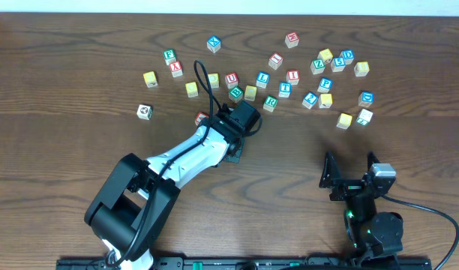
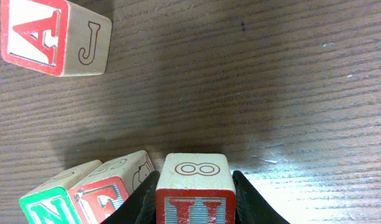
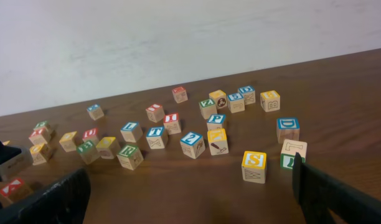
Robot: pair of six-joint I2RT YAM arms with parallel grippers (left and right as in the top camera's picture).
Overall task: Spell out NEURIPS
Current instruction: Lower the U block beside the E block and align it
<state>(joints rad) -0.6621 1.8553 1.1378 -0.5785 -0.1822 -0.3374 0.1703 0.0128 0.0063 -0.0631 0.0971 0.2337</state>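
We see the left arm (image 1: 186, 154) reaching from its base at 7 o'clock on the table (image 1: 289, 195) up toward the centre, slanting to 1 o'clock, its wrist low over the wood. In the left wrist view the left fingers (image 2: 253, 202) are clamped on a red-lettered cube (image 2: 195, 186), one finger on each side face. We cannot tell whether the cube rests on the table.

At 9 o'clock of it sit the red E cube (image 2: 100, 196) and the green N cube (image 2: 50, 202), side by side. The E is just beside the near finger, which hides its edge. A red A cube (image 2: 47, 34) lies well apart at 10 o'clock.

The right arm (image 1: 368, 217) sits at 5 o'clock, its right fingers (image 3: 330, 193) spread wide with nothing between them. The yellow S cube (image 3: 254, 167) is the nearest cube ahead of them, at 1 o'clock.

The other cubes (image 1: 286, 82) scatter in a band across 11 to 2 o'clock, near the table's far edge (image 1: 304, 16).

From 12 to 3 o'clock of the held cube the wood is bare, and so is the stretch between the two arms.
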